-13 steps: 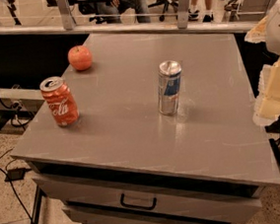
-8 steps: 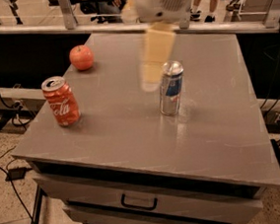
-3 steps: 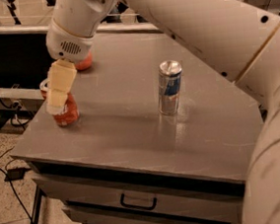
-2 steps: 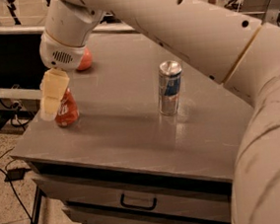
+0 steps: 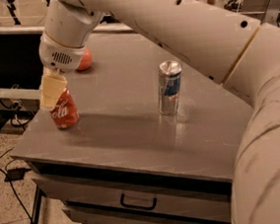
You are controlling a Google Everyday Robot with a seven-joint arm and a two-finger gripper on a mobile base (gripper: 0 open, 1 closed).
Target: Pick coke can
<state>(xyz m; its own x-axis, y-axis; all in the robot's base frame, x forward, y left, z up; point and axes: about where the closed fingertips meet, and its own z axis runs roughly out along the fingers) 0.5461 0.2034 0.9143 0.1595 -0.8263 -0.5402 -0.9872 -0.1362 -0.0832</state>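
Observation:
The coke can point(image 5: 64, 111), red-orange with white lettering, stands near the left edge of the grey table point(image 5: 132, 134). My gripper point(image 5: 51, 90) hangs from the white arm that reaches across from the right. It sits at the can's upper left side and covers its top. The can stands on the table.
A tall slim silver-and-blue can point(image 5: 170, 87) stands mid-table to the right. A red apple point(image 5: 86, 62) lies behind the wrist at the back left. The table has a drawer with a dark handle point(image 5: 137, 204) at the front. Cables lie on the floor at left.
The arm swung from the table's right side over the silver can to the left. The gripper has come lower and far left onto the coke can. The can has not moved.

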